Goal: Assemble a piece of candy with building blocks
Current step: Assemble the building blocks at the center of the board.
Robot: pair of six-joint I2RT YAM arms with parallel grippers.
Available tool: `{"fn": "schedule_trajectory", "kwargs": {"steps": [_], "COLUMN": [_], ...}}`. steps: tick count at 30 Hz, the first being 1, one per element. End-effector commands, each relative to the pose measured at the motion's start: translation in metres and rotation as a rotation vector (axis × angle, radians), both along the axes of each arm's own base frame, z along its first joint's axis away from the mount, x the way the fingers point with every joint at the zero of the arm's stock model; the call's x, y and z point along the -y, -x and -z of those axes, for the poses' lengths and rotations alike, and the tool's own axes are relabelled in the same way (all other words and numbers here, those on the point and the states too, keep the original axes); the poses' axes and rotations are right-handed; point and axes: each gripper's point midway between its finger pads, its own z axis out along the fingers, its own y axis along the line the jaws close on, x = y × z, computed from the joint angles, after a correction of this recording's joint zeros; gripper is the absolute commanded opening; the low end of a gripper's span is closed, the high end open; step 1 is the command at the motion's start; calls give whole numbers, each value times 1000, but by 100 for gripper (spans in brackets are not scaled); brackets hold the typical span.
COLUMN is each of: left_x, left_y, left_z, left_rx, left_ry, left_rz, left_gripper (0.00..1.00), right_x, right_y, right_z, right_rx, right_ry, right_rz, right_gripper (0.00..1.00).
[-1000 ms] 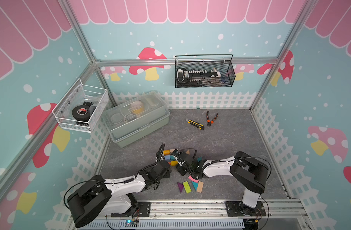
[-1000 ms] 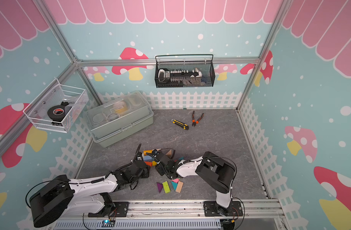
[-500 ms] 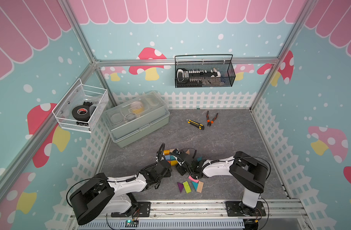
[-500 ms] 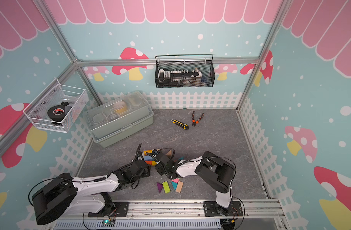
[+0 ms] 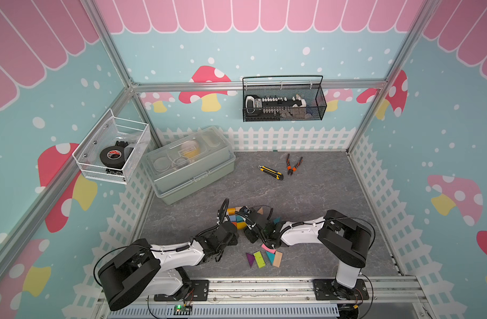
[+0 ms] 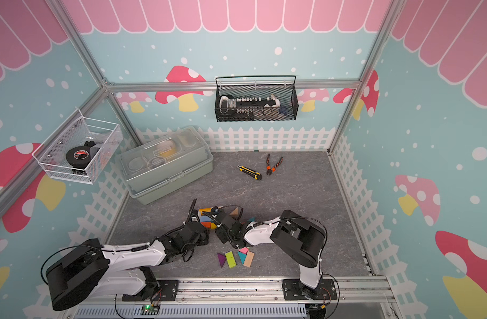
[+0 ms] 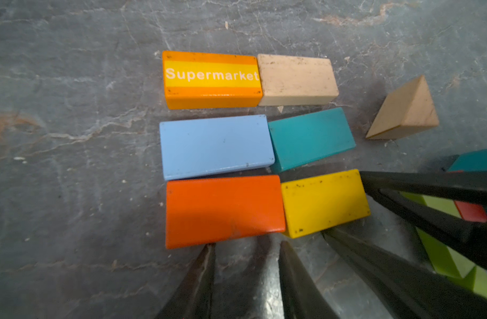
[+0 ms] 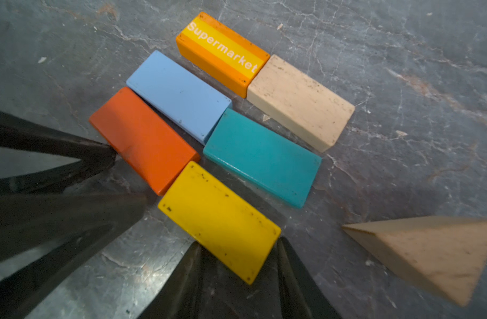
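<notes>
Close view over a grey stone-look table (image 7: 71, 138), where two black robot pincers work on a cluster of building blocks.

The left gripper (image 7: 246, 248) is low over the table, its two pointed fingers parted with nothing between them. Their tips meet the near edge of an orange-red block (image 7: 223, 210). Straight beyond it lie a light blue block (image 7: 214, 146) and then an orange-and-yellow block printed "Supermarket" (image 7: 212, 78). These three form a neat column.

To the right of that pincer runs a second column: a yellow block (image 7: 323, 203) nearest, then a teal block (image 7: 310, 138), then a tan block (image 7: 296, 80) farthest. The tan block sits flush with its neighbour. The teal and yellow blocks are turned slightly askew, leaving thin gaps.

The right gripper (image 8: 239, 248) has a finger on either side of the yellow block's end and appears closed on it, with the block flat on the table.

Beyond and to the right of this pincer, a tan wedge (image 7: 402, 116) stands apart from the group. Behind it, towards the robot's base, lie a purple wedge (image 5: 250, 259), a lime block (image 5: 258, 259), a teal wedge (image 5: 270, 256) and a pink block (image 5: 268, 247).

The six-block rectangle that probably forms the sweet's body looks nearly done. What seems left is to square up the yellow and teal blocks, then set wedges at the ends as the twisted wrapper.
</notes>
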Motion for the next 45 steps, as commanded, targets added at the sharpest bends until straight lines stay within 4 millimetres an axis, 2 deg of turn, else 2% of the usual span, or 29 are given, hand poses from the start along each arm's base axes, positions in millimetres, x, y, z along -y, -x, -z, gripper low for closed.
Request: {"fn": "schedule_trajectory", "kwargs": {"steps": [1, 6, 10, 14, 17, 24, 31, 45], "left_x": [-11, -17, -30, -43, -52, -45, -27, -27], "left_y": [26, 36, 42, 43, 36, 14, 3, 1], "left_z": [22, 13, 0, -11, -14, -13, 0, 14], "left_rx": [-126, -145, -140, -113, -84, -89, -134, -162], "left_ry": [-64, -64, -67, -83, -106, -140, -139, -132], "left_rz": [41, 46, 13, -24, -61, -41, 26, 27], "left_gripper": [39, 40, 41, 44, 46, 50, 50, 49], "right_x": [9, 10, 10, 10, 10, 11, 14, 11], "right_y": [3, 4, 4, 4, 4, 4, 4, -1], "right_z": [13, 11, 11, 11, 11, 11, 10, 11], "right_rx": [-23, -18, -22, -22, -24, -24, -17, -21], "right_ry": [48, 47, 46, 43, 40, 40, 47, 49], "right_rz": [25, 24, 22, 25, 25, 28, 33, 52], "right_gripper": [43, 44, 44, 45, 45, 45, 46, 47]}}
